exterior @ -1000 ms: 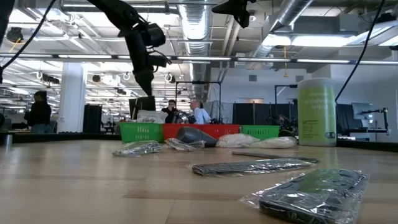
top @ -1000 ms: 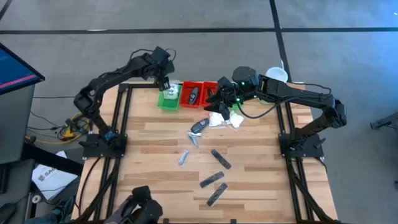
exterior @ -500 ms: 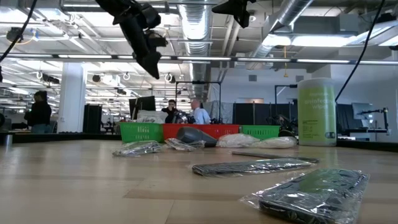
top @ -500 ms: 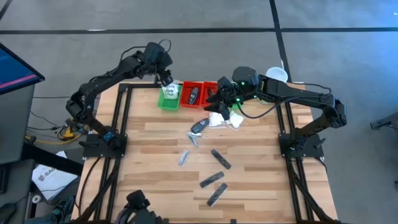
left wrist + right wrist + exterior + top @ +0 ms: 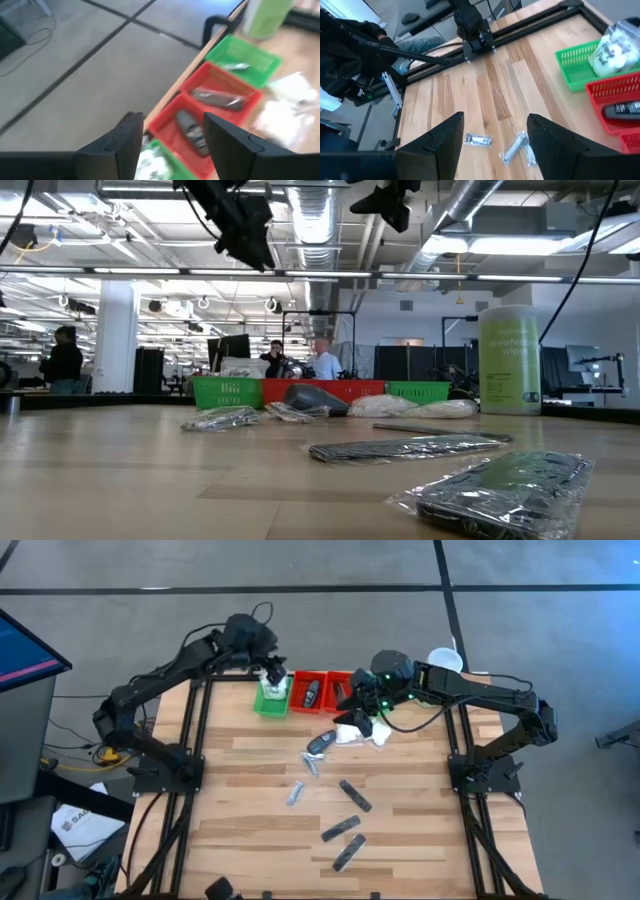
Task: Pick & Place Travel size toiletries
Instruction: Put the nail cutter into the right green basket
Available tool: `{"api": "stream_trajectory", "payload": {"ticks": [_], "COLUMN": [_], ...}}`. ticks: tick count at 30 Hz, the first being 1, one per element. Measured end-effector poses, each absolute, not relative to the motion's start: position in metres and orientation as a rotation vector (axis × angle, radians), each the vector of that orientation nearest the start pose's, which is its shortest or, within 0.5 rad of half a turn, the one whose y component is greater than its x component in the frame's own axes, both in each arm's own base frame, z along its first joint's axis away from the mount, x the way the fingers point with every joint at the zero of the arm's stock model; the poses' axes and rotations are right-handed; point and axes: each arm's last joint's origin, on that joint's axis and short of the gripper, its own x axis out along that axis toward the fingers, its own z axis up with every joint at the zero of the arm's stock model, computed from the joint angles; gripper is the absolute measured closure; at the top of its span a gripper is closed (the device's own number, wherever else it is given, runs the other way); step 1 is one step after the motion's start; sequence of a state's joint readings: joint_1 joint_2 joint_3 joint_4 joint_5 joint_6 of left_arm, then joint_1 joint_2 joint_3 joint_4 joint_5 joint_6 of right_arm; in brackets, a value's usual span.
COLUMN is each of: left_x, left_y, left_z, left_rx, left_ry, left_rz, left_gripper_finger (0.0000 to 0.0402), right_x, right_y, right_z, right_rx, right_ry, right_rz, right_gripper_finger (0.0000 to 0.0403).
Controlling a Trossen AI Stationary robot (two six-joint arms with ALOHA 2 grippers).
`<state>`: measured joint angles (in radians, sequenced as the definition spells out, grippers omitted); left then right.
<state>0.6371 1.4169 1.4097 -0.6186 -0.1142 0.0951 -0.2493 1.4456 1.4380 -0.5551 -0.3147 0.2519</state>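
Left gripper (image 5: 274,669) hovers above the green tray (image 5: 270,698), jaws open and empty, white packet (image 5: 273,686) looks dropped in

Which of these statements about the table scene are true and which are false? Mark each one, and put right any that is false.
1. A white soft packet lies in the green tray nearest the left arm. True.
2. The left hand grips a silvery tube. False: its fingers are apart with nothing between them.
3. The right hand is open and empty. True.
4. All the dark grey flat bars are already in trays. False: several lie on the bare wooden table.
5. A dark oval piece lies in a red tray. True.
6. The tall pale green canister lies on its side. False: it stands upright.
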Motion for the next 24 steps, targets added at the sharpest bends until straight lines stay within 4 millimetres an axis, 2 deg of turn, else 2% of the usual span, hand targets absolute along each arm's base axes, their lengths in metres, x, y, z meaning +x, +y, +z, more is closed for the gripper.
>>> {"api": "stream_trajectory", "payload": {"ticks": [7, 12, 17, 24], "left_x": [0.247, 0.254, 0.261, 0.26], "left_y": [0.143, 0.112, 0.078, 0.029], "left_z": [0.384, 0.391, 0.389, 0.368], "left_rx": [-0.135, -0.155, -0.166, -0.192], "left_ry": [0.551, 0.519, 0.566, 0.736], "left_rz": [0.583, 0.493, 0.382, 0.255], "left_gripper_finger": [0.0215, 0.0226, 0.0239, 0.026], "right_x": [0.305, 0.308, 0.329, 0.361], "right_y": [-0.068, -0.069, -0.063, -0.034], "right_z": [0.372, 0.369, 0.346, 0.308], "right_rx": [0.41, 0.482, 0.607, 0.69], "right_ry": [0.561, 0.569, 0.648, 0.782], "right_rz": [-0.005, -0.028, -0.052, -0.024], "right_gripper_finger": [0.0193, 0.0193, 0.0193, 0.0193]}}
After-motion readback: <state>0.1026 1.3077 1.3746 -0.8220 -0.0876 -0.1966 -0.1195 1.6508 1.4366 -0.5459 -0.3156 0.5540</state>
